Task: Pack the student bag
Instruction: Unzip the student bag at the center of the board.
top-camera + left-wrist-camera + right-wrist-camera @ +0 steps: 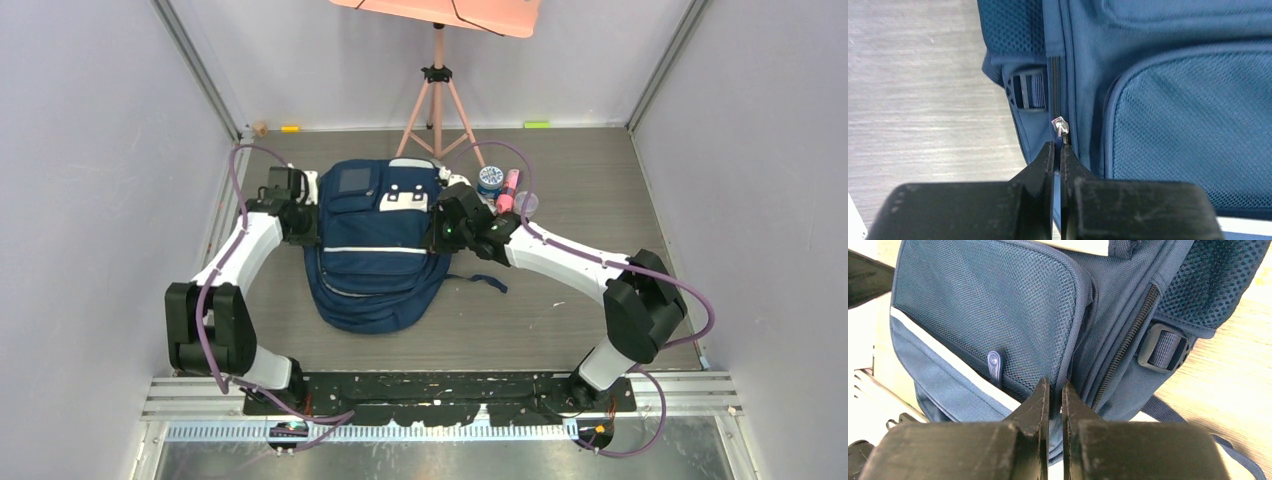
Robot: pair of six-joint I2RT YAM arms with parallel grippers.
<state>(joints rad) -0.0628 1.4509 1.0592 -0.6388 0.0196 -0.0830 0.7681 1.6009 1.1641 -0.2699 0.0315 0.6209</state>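
Left fingers are pressed to a slit at the silver zip pull; whether they pinch it I cannot tell. Right fingers, equally narrow, hold the bag's blue fabric. A shallow pinch could slip off the pull. The student bag lies mid-frame on the counter, front up, long axis bottom-to-top, top end toward the upper edge.

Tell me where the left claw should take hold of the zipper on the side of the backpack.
Pinch the small silver zipper pull, not the teeth or fabric. It sits at the near end of the zipper track on the backpack, directly ahead of the left claw. Come in along the track from the claw's present side, one tip on each side of the pull.
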